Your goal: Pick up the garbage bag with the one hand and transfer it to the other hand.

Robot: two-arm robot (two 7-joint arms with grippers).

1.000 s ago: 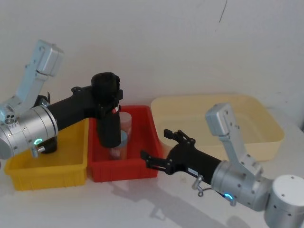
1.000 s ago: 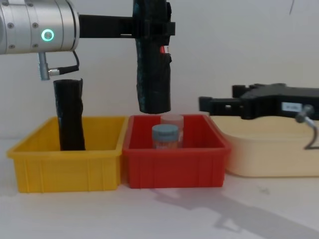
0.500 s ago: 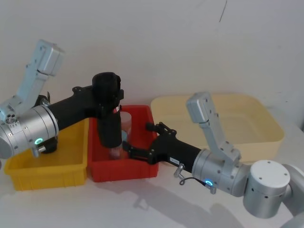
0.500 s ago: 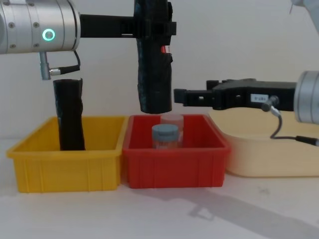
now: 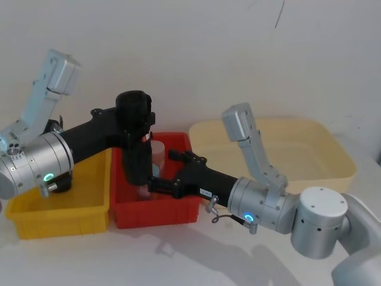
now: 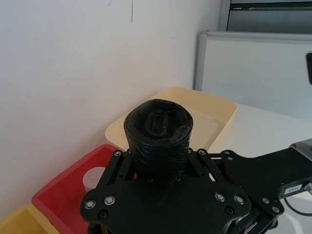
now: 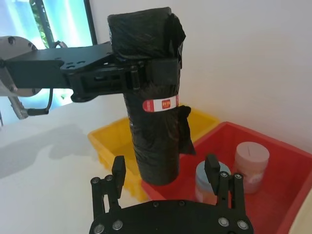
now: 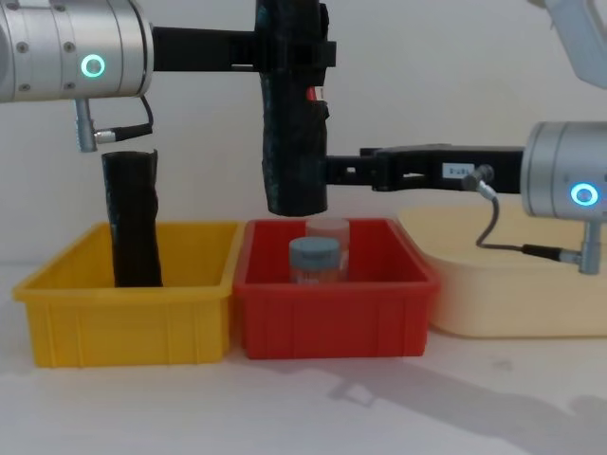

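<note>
One red label (image 7: 158,104) on garbage bag (image 7: 153,141), print unreadable; left pincer (image 5: 136,130) clamps bag; right pincer (image 7: 165,168) wide, flanking it.

Yellow bin (image 8: 123,322) w/ black roll (image 8: 131,227); red bin (image 8: 332,318) w/ jars (image 8: 313,258)

Garbage bag (image 8: 294,142) top cropped (chest view).

Bright even light, seemingly overhead; soft shadows on table (image 8: 142,417).
</note>
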